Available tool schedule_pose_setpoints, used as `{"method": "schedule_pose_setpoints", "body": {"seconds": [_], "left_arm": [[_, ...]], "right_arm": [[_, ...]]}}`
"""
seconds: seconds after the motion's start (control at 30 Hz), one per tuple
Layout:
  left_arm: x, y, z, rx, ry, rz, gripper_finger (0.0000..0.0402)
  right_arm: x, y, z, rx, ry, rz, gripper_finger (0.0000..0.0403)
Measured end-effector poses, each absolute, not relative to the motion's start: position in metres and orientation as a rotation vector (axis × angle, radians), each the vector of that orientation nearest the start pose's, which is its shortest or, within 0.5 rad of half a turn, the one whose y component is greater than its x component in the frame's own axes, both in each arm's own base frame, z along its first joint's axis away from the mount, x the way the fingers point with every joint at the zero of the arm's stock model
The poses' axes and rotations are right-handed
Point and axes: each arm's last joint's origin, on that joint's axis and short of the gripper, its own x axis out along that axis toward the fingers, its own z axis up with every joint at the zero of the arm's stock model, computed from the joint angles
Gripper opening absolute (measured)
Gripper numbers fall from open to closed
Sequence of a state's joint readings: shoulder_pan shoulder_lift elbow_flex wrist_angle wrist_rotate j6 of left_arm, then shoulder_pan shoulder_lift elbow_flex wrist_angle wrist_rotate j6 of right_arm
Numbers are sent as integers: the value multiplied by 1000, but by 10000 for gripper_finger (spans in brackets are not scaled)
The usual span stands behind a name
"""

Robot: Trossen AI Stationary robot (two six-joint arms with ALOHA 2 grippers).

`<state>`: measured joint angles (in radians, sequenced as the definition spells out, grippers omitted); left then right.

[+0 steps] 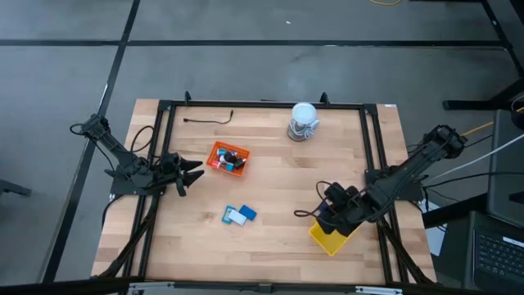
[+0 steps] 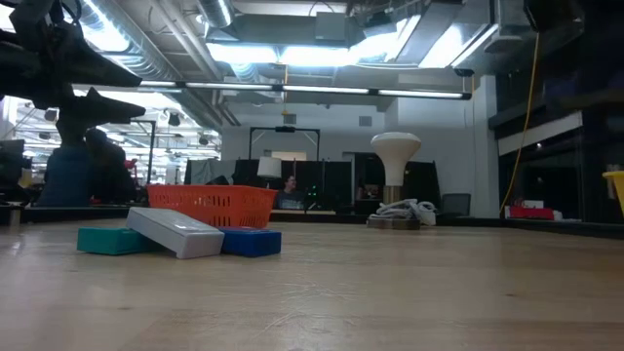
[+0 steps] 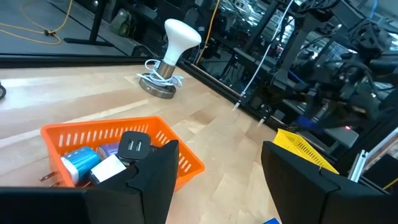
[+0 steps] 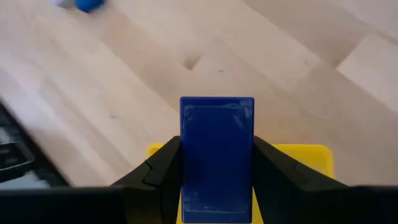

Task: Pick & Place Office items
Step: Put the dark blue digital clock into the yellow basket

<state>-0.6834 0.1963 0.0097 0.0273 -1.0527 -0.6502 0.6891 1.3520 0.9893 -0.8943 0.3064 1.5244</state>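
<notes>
My right gripper (image 1: 332, 215) hangs over the yellow mesh tray (image 1: 328, 240) near the table's near right corner, shut on a navy block (image 4: 217, 155). My left gripper (image 1: 193, 174) is open at the table's left, just left of the orange mesh tray (image 1: 228, 158). That tray (image 3: 180, 155) holds a light blue piece (image 3: 81, 163), a black plug-like piece (image 3: 134, 147) and a white block (image 3: 107, 169). A teal block (image 2: 110, 239), a white block (image 2: 175, 232) and a blue block (image 2: 252, 242) lie together on the table (image 1: 239, 215); the white one leans on the others. My right gripper pinches the navy block between its two fingers (image 4: 160, 167), one on each long side (image 4: 186, 163). The fingers point down from above. The block's free end (image 4: 217, 109) sticks out past the fingertips, lifted clear over the yellow tray's rim (image 4: 311, 152).
A white-and-grey cylindrical piece (image 1: 303, 121) with a coiled cord stands near the table's far edge. A thin dark cable (image 1: 209, 120) lies at the far left. A black frame (image 1: 262, 104) runs around the table. Bare wood lies between the two trays.
</notes>
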Motion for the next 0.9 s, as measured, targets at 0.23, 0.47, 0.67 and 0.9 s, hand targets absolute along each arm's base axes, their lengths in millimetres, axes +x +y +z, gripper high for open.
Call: {"method": "schedule_pose_setpoints", "body": {"seconds": [0.23, 0.47, 0.67, 0.9], "left_arm": [[89, -40, 156, -521, -19, 384, 224], [89, -40, 155, -510, -18, 389, 224], [89, -40, 155, -509, -18, 390, 224], [89, -40, 155, -510, -18, 390, 224]], "right_arm": [[175, 163, 238, 748, 1154, -503, 152], [157, 171, 219, 792, 1172, -560, 152], [153, 172, 195, 876, 1125, -574, 152], [152, 169, 187, 919, 1109, -600, 170]]}}
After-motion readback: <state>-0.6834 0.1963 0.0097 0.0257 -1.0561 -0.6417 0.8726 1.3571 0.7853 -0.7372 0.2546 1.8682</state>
